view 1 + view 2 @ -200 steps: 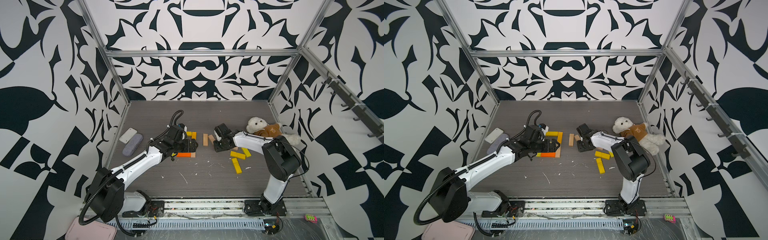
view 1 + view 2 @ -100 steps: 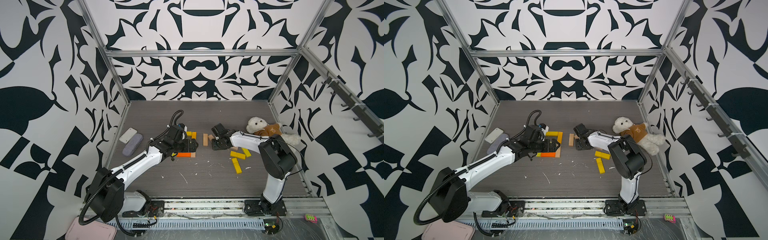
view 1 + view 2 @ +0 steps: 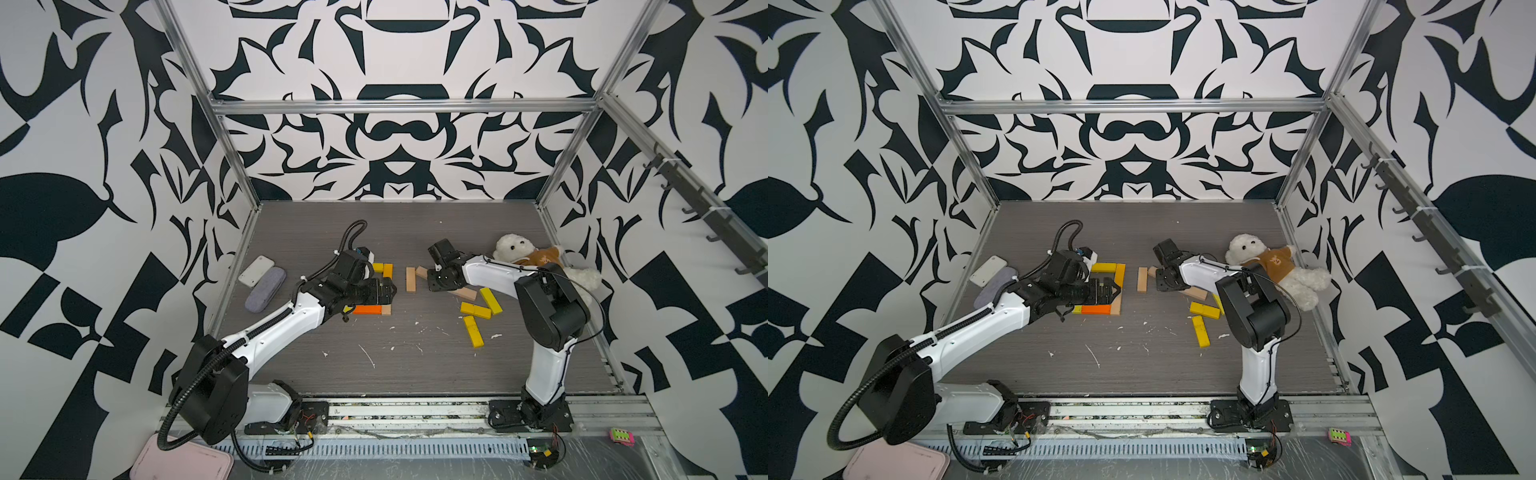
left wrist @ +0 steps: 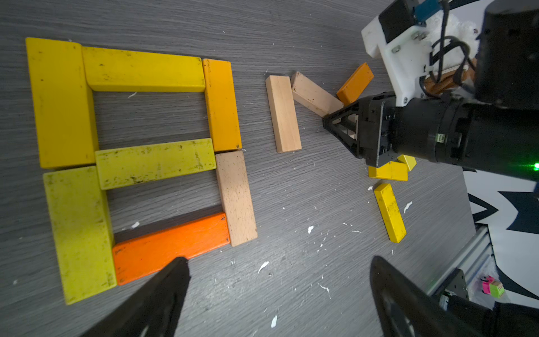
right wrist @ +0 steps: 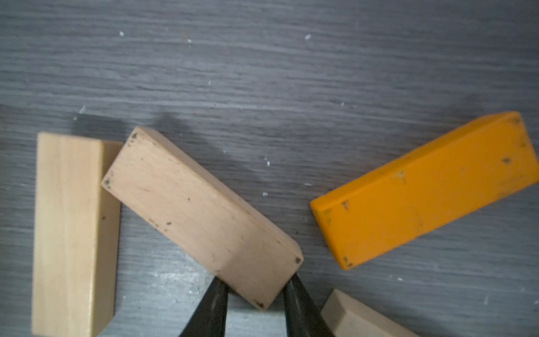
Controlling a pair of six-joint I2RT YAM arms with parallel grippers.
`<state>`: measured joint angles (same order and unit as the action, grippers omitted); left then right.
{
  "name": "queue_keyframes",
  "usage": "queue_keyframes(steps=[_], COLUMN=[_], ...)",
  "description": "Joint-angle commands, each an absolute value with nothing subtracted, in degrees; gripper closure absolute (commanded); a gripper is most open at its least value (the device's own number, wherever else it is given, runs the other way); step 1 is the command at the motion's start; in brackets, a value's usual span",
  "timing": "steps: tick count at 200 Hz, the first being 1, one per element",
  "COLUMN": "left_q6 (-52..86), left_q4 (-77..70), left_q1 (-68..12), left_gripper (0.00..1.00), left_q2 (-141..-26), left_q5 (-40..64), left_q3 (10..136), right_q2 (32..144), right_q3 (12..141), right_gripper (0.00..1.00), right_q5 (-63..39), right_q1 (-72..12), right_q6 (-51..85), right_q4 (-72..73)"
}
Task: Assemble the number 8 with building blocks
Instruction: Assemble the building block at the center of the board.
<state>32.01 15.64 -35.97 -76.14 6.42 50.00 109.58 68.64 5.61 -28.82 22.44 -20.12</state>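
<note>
**Eight laid flat, one tan block pinched**

Across the lower middle of both top views, a dark grey table point(image 3: 415, 374). From the lower left of the frame, the left arm point(image 3: 282, 328), stretched toward the centre. From the lower right, the right arm point(image 3: 544, 307), bent back toward the centre. At the right edge of the table, a white plush toy point(image 3: 519, 251) in a brown shirt. At the left edge, a white case point(image 3: 256, 270) and a grey case point(image 3: 266, 289), side by side and touching.

Just left of centre, flat on the table, the figure eight point(image 4: 154, 163), made of seven building blocks: mostly yellow, with one orange block point(image 4: 172, 245) and one tan. Partly hidden under the left arm in both top views. Over the figure, the left gripper point(image 4: 279, 259), spread wide, with nothing between the fingers.

Right of the figure and apart from it, a straight tan block point(image 3: 410, 279). Against one end of it, a tilted tan block point(image 5: 201, 213). On the other end of the tilted one, the right gripper point(image 5: 256, 279), closed on it, with one fingertip against a long side and the other against its end. Near it but apart, an orange-yellow block point(image 5: 423, 189). Partly under the right arm, a third tan block point(image 3: 463, 294). Right of centre, three loose yellow blocks point(image 3: 475, 309): two touching, one just below them.

Over the lower middle of the table, small white scraps point(image 3: 368, 356).
</note>
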Motion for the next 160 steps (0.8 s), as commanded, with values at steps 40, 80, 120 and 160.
queue_keyframes(steps=[40,80,120,160], left_q6=[32.61,32.76,32.99,33.03], left_q4=[16.60,16.79,16.54,16.70], left_q1=[-35.75,-35.79,-35.83,-35.79], left_gripper=[0.01,0.01,0.01,0.01], left_q2=[-75.34,-74.97,-75.57,-75.07], left_q5=[6.87,6.85,7.38,7.33], left_q3=[48.87,48.47,48.79,48.47], right_q2=[110.39,109.62,109.14,110.60], right_q3=[71.58,71.99,71.61,73.50], right_gripper=[0.61,0.57,0.56,0.59], right_q5=[3.47,3.47,4.14,3.86], right_q1=[-26.80,-25.93,-25.80,-25.49], right_q6=[13.65,11.36,11.15,8.93], right_q4=[-23.13,-24.72,-24.32,-24.50])
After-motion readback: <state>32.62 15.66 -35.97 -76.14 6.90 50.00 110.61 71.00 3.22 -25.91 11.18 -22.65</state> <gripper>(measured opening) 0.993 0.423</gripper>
